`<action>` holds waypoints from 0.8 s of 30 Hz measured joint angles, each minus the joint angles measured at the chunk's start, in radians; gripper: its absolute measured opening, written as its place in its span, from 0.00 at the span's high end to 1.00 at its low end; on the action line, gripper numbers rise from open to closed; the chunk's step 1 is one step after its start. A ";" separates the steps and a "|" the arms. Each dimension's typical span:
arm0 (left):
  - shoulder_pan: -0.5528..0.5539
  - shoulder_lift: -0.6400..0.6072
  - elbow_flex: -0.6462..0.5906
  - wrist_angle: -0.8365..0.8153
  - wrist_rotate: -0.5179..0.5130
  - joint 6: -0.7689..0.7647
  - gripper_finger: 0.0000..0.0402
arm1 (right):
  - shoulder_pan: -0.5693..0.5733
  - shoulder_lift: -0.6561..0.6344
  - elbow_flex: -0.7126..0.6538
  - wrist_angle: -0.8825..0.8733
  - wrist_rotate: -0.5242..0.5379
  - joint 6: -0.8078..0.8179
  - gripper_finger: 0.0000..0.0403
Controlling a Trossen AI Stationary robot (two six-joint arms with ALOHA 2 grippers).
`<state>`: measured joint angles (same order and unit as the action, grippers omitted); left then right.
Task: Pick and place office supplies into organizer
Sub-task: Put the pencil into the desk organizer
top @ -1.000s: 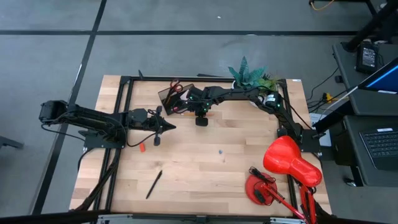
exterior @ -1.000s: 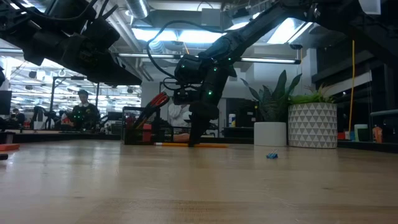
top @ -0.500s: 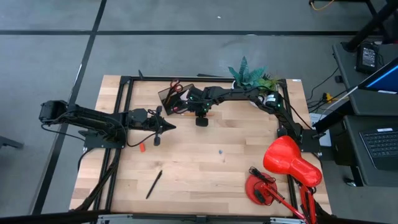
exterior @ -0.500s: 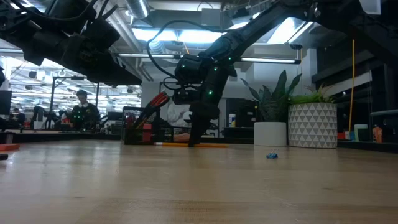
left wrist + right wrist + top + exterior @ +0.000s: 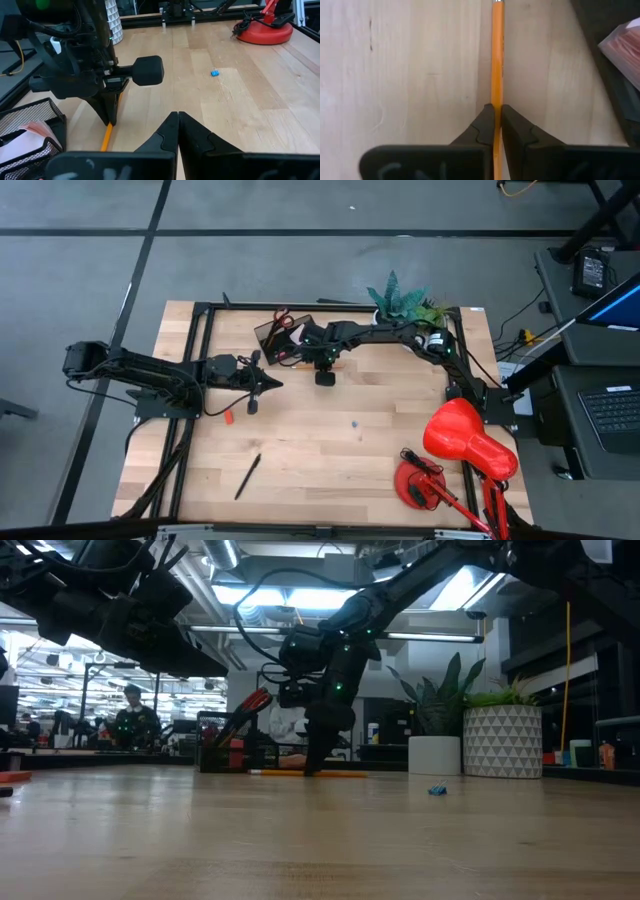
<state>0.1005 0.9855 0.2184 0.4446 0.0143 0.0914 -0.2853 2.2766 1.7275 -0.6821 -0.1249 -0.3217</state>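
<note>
An orange pencil [image 5: 497,55] lies on the wooden table beside the dark organizer [image 5: 275,340]; it also shows in the low view [image 5: 310,773]. My right gripper [image 5: 494,125] points down and is shut on the pencil; in the high view it is just right of the organizer [image 5: 322,362]. Red-handled scissors [image 5: 283,320] stand in the organizer, and a pink pad [image 5: 626,44] lies in it. My left gripper [image 5: 177,117] is shut and empty, above the table left of centre [image 5: 268,384]. A black pen [image 5: 247,476] and a red eraser [image 5: 228,417] lie on the table. My right gripper pinches the pencil's shaft [image 5: 496,100] between its two fingers. The fingers come from above, pointing down, one on each side, across the pencil. The pencil lies flat on the table.
A red desk lamp [image 5: 462,448] stands at the near right corner. Potted plants [image 5: 402,298] stand at the far edge; their white pots [image 5: 500,740] show in the low view. A small blue bit [image 5: 352,423] lies mid-table. Bare wood stretches across the near middle.
</note>
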 joint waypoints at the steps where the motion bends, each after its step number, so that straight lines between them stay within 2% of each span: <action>1: 0.000 0.000 0.000 0.000 0.000 0.000 0.99 | 0.000 0.000 0.000 -0.001 0.000 0.000 0.94; 24: 0.000 0.000 0.000 0.008 0.001 0.000 1.00 | 0.002 -0.046 0.001 -0.006 -0.008 0.030 0.94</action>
<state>0.1003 0.9852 0.2184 0.4526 0.0151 0.0917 -0.2832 2.2303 1.7287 -0.6884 -0.1328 -0.2920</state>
